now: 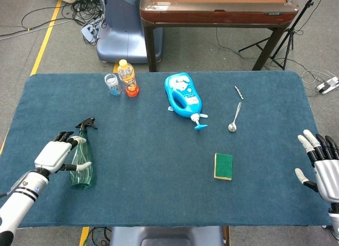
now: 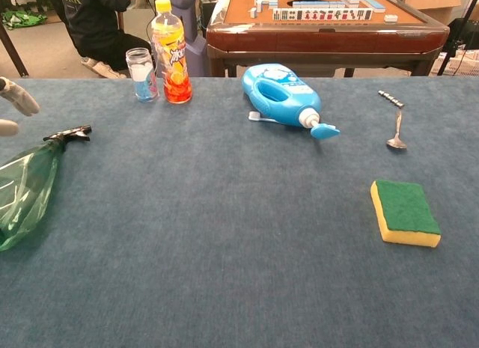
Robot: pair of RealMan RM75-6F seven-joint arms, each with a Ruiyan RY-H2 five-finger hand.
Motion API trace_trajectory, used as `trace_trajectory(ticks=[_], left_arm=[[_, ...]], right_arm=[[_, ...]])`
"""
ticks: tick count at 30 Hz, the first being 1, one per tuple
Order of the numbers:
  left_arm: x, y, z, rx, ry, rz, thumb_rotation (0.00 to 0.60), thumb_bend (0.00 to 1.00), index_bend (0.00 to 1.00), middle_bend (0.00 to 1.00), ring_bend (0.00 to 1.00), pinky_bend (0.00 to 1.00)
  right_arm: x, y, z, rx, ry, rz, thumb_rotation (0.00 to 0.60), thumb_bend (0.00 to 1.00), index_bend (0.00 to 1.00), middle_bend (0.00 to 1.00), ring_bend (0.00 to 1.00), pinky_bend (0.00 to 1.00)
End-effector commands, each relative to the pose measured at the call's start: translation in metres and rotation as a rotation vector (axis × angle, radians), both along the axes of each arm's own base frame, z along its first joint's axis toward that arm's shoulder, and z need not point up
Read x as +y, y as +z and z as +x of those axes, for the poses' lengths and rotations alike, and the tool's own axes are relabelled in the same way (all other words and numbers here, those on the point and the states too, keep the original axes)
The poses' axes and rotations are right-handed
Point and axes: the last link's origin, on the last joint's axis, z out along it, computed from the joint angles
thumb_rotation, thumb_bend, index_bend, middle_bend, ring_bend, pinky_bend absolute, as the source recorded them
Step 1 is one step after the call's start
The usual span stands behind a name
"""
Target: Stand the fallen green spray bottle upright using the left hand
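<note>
Green spray bottle lies flat at 9 o'clock on the tabletop, black nozzle toward 12. Left hand hovers above it on the 9 o'clock side, thumb over the body, other fingers beside the nozzle; it isn't clamped.

Head view only: right hand at the 3 o'clock edge, fingers apart, holding nothing. Chest view shows just two left fingertips at the frame edge, above the bottle.

Open carpet from the bottle toward centre. Sponge at 4, spoon at 2, blue bottle lying at 12, orange drink bottle and small jar at 11.
</note>
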Motion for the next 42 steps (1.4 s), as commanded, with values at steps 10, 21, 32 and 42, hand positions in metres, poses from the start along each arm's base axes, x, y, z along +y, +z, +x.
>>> trace_trajectory(ticks=[10,21,32,42], left_arm=[[0.076,-0.015,-0.025,0.120,0.298,0.016,0.027,0.06,0.15,0.19,0.00,0.00],[0.086,-0.033,-0.034,0.305,0.471,-0.061,0.019,0.04,0.21,0.27,0.01,0.00],[0.087,-0.052,-0.018,0.325,0.461,-0.126,0.014,0.04,0.21,0.30,0.05,0.00],[0.083,-0.072,0.027,0.226,0.303,-0.173,0.015,0.04,0.21,0.30,0.06,0.00]], right_arm=[[0.001,0.002,0.000,0.002,0.001,-0.003,0.600,0.26,0.10,0.08,0.00,0.00],[0.002,0.003,-0.003,0.001,-0.010,-0.005,0.600,0.26,0.10,0.08,0.00,0.00],[0.003,0.003,-0.005,0.000,-0.014,-0.006,0.600,0.26,0.10,0.08,0.00,0.00],[0.006,0.005,-0.007,-0.001,-0.022,-0.017,0.600,0.26,0.10,0.08,0.00,0.00]])
